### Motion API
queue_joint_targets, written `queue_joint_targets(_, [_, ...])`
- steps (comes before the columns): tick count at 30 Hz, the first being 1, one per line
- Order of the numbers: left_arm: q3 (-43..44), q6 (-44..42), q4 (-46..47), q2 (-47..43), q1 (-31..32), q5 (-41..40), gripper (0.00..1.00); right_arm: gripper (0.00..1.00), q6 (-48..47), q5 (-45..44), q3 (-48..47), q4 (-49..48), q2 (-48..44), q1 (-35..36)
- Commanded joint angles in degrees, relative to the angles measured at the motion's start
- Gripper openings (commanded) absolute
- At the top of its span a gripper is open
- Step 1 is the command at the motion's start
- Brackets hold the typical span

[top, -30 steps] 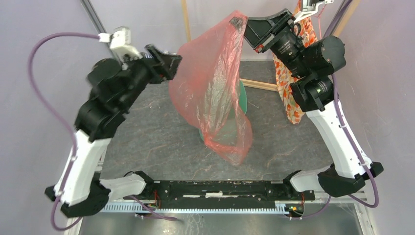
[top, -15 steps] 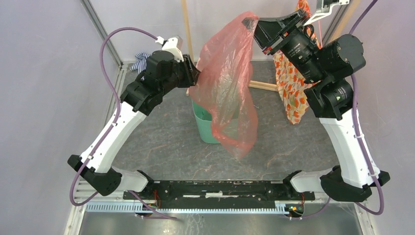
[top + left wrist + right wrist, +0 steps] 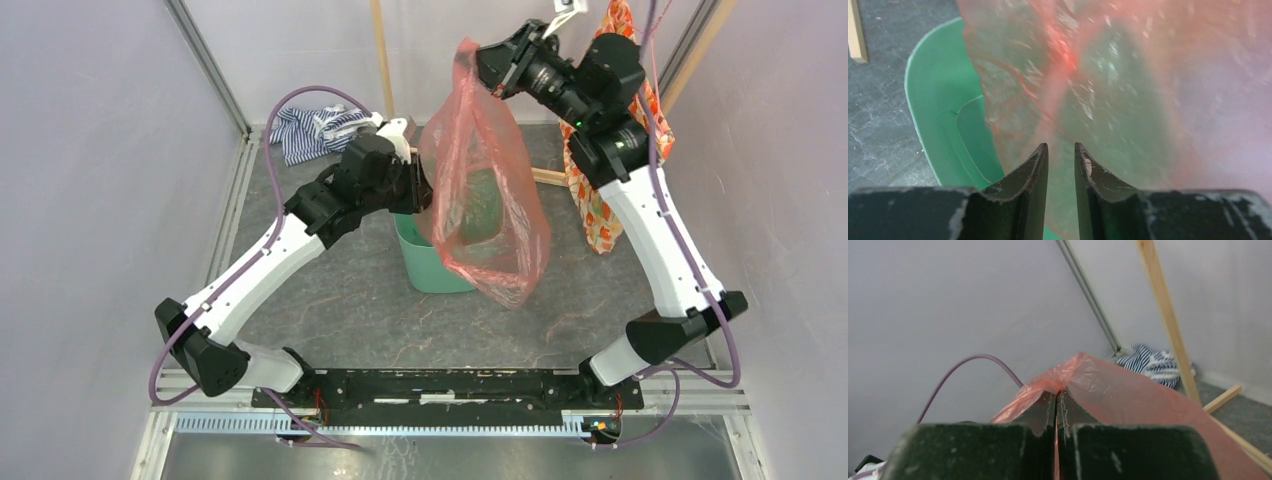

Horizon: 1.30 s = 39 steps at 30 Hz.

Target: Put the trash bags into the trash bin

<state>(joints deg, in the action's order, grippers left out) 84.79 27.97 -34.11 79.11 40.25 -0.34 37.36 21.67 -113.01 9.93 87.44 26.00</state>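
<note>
The translucent red trash bag (image 3: 485, 190) hangs from its top corner, which my right gripper (image 3: 482, 62) holds high at the back. In the right wrist view that gripper (image 3: 1056, 392) is shut on the bag's (image 3: 1128, 395) bunched edge. The bag drapes over the mouth of the mint-green trash bin (image 3: 425, 262), and its lower end hangs outside the bin's right front. My left gripper (image 3: 424, 186) is at the bag's left side, above the bin's rim. In the left wrist view its jaws (image 3: 1061, 146) stand a narrow gap apart, right against the bag film (image 3: 1128, 75), with the bin's rim (image 3: 930, 100) to the left.
A blue-striped cloth (image 3: 315, 125) lies at the back left corner. An orange floral cloth (image 3: 598, 205) hangs at the right, behind my right arm. A wooden stick (image 3: 381, 50) stands upright behind the bin, and a wooden slat (image 3: 540, 177) lies on the floor.
My left arm swung right and down to the bag's left side while its jaws narrowed. My right gripper carried the bag's top down and slightly leftward, so the bag now hangs over the bin.
</note>
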Motion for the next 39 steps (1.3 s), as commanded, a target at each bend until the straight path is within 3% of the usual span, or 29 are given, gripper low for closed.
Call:
queue_joint_targets(1, [-0.8,3.8,2.5,-5.5,0.6,1.8,0.3,0.0,3.7,6.4,0.6,-5.2,1.0,-0.1])
queue_joint_targets(6, [0.4,4.5,0.0,-9.6,1.1,-0.9,0.32,0.0,4.7,7.1,0.9,-6.3,2.8,0.0])
queue_joint_targets(11, [4.2,4.6,-4.4,-13.5,1.1,-10.2,0.53,0.0,6.5,9.0,1.1,-8.1,4.6,0.1])
queue_joint_targets(14, [6.2,4.8,-5.6,-15.7,1.1,-12.5,0.59,0.0,6.1,8.7,2.2,-8.5,4.1,0.2])
queue_joint_targets(17, [9.6,5.2,-6.5,-17.1,1.1,-9.0,0.64,0.0,5.8,8.4,2.9,-8.4,3.9,0.2])
queue_joint_targets(23, [13.7,5.4,-4.6,-17.4,1.2,6.7,0.8,0.0,4.7,7.4,2.9,-7.5,3.9,0.8])
queue_joint_targets(29, [16.6,3.3,-6.4,-14.6,2.4,9.6,0.9,0.0,3.5,6.5,2.7,-6.1,3.9,1.1])
queue_joint_targets(31, [17.8,2.0,-8.0,-12.9,4.5,7.8,0.99,0.0,3.1,6.2,2.6,-5.8,3.9,1.2])
queue_joint_targets(39, [20.7,-1.7,-11.4,-9.1,10.6,-4.5,1.0,0.0,2.0,5.5,2.6,-4.4,4.0,1.5])
